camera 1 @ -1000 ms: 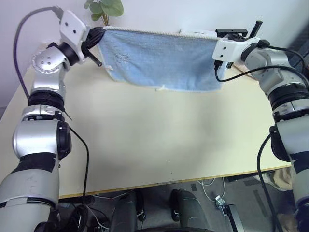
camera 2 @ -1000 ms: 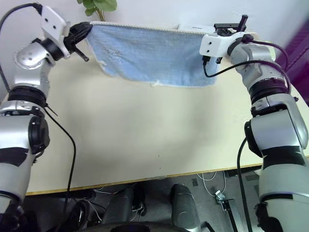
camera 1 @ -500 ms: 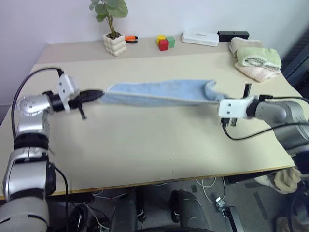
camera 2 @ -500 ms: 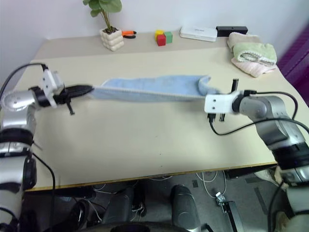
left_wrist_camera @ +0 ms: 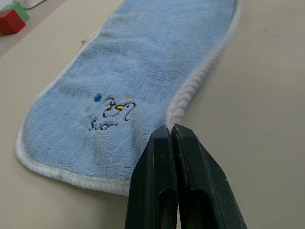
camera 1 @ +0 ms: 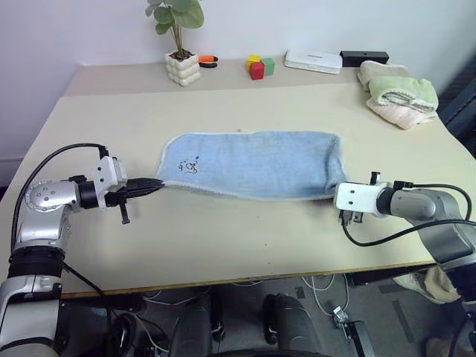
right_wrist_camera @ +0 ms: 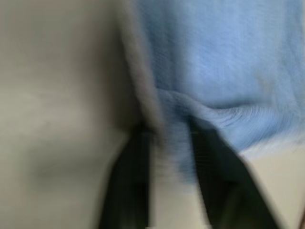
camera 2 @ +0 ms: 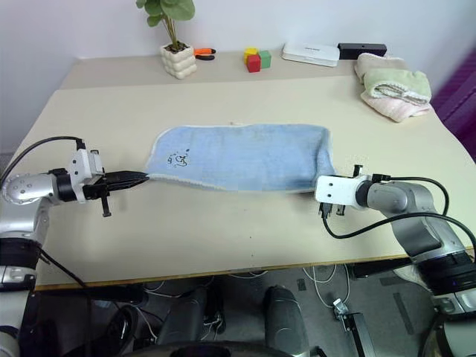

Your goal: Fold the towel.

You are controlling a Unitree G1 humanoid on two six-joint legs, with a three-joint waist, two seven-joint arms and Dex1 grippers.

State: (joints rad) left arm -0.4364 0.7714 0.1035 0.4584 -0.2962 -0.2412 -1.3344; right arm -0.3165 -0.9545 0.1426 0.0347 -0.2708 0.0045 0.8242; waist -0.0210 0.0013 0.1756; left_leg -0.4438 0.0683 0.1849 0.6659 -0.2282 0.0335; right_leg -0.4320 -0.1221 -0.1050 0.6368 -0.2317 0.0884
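Towel: your light blue towel [camera 1: 253, 163] lies flat on the table [camera 1: 223, 238], stretched between the two grippers.
Left gripper: your left gripper [left_wrist_camera: 170, 133] has its fingers pressed together, pinching the towel's white edge at its tips.
Right gripper: your right gripper [right_wrist_camera: 167, 131] has its fingers standing apart, with the towel's corner lying between them.
Beyond the towel: folded towels [camera 1: 401, 93], a plant pot [camera 1: 182, 67].

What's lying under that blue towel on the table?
The towel lies spread flat on the table; bare tabletop shows all around it. It looks doubled over, so a lower layer is likely beneath. No bulge suggests anything else, but what it covers cannot be seen.
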